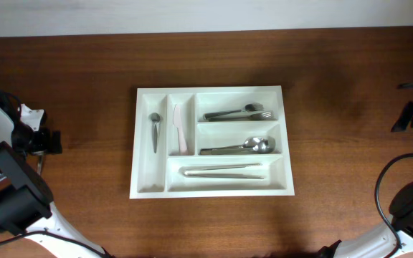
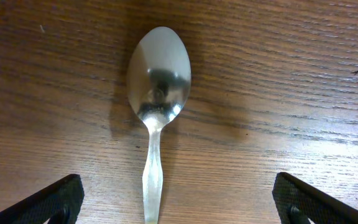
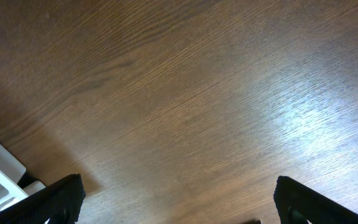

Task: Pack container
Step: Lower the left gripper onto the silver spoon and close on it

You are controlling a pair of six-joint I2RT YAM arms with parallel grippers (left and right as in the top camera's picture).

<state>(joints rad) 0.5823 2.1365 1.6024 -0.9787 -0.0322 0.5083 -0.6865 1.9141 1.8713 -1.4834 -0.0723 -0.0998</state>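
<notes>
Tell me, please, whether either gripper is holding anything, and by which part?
Nothing is held. The left gripper is open over a spoon lying on the table, not touching it; the right gripper is open too, over bare wood.

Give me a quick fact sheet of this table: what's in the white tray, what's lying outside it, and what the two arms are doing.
tray: white, five compartments, middle of the table
narrow slots: small spoon; pale knife
long slots: forks; spoons; pale long utensil
loose spoon: flat on the table, outside the tray
left pincer: open, either side of the loose spoon's handle, not touching
right pincer: open, holding nothing, above the table
</notes>
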